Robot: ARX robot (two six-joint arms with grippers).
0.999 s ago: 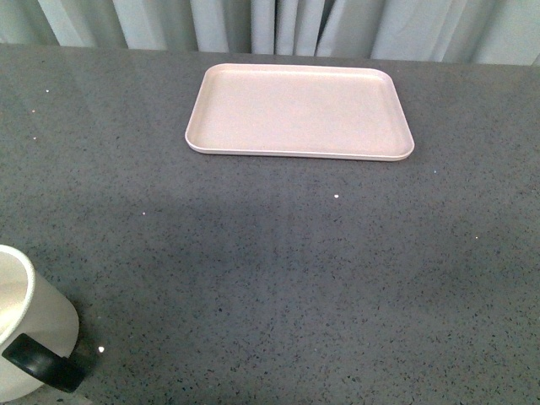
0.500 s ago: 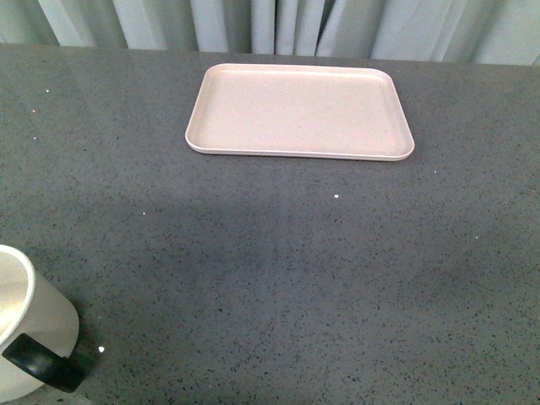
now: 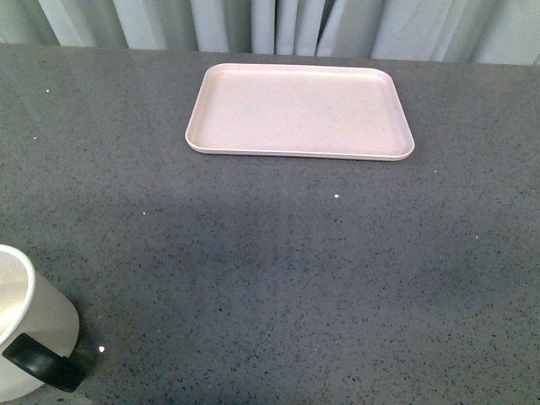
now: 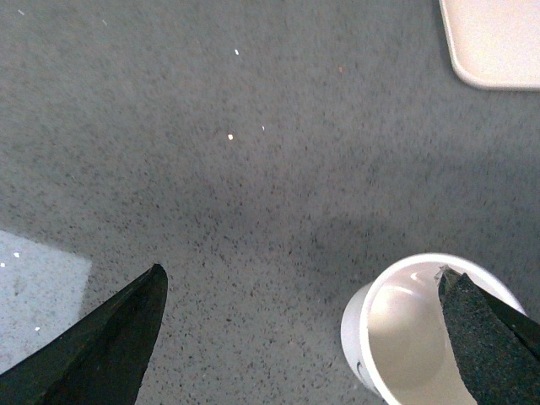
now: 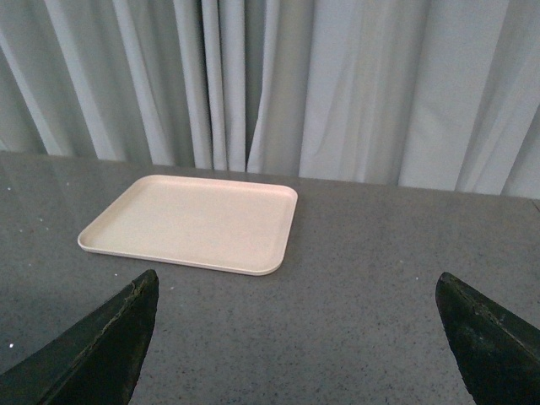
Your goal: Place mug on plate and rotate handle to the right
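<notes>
The white mug stands upright at the near left corner of the grey table, its black handle pointing toward the near right. The pale pink plate lies empty at the far middle. In the left wrist view my open left gripper hovers above the table beside the mug, with one fingertip over the mug's rim; a plate corner shows. In the right wrist view my open, empty right gripper is well short of the plate. Neither gripper shows in the front view.
Grey speckled tabletop stretches between the mug and the plate. Pale curtains hang behind the table's far edge. A lighter patch shows near the left gripper's other finger.
</notes>
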